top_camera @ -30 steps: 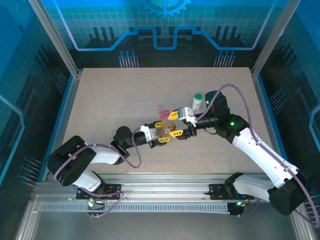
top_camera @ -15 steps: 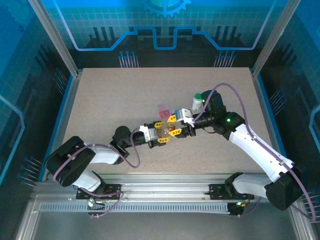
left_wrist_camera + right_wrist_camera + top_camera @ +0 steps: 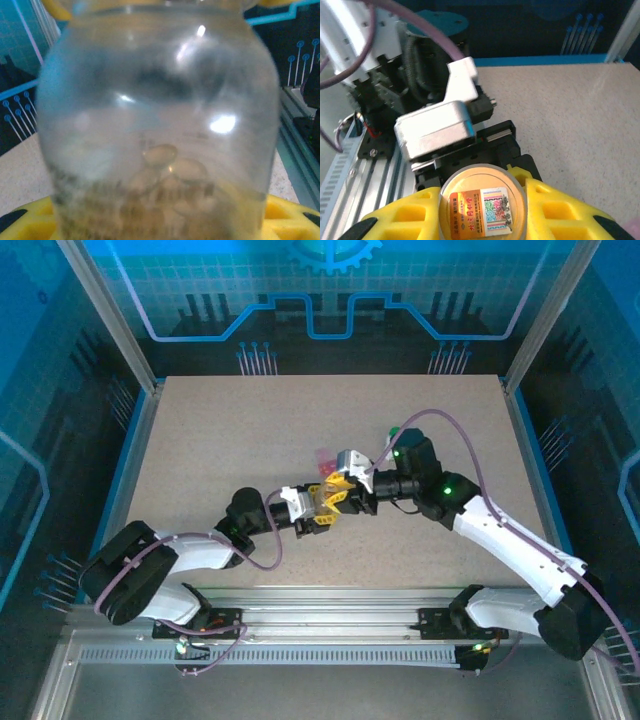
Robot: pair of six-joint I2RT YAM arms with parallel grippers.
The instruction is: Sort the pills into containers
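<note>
My left gripper point(image 3: 316, 504) is shut on the brownish translucent vial point(image 3: 160, 125) at the table's middle. Several pale pills point(image 3: 167, 162) lie inside it, close to my left yellow fingers point(image 3: 287, 215). My right gripper point(image 3: 341, 490) meets it from the right, and its yellow fingers point(image 3: 560, 210) press both sides of the vial's round cap point(image 3: 480, 210), which carries a printed sticker. Just behind the grippers the clear vial showing pink point(image 3: 323, 458) stands on the table. The white bottle with a green cap point(image 3: 394, 436) peeks out behind my right arm.
The speckled table point(image 3: 220, 430) has open room at the left and back. The left wrist's silver camera housing point(image 3: 437, 127) sits right behind the cap. Metal rails point(image 3: 330, 625) run along the near edge, and frame posts stand at the corners.
My right gripper has slid left onto the vial held by my left gripper, and its jaws have narrowed onto the cap. The left gripper stays shut on the vial.
</note>
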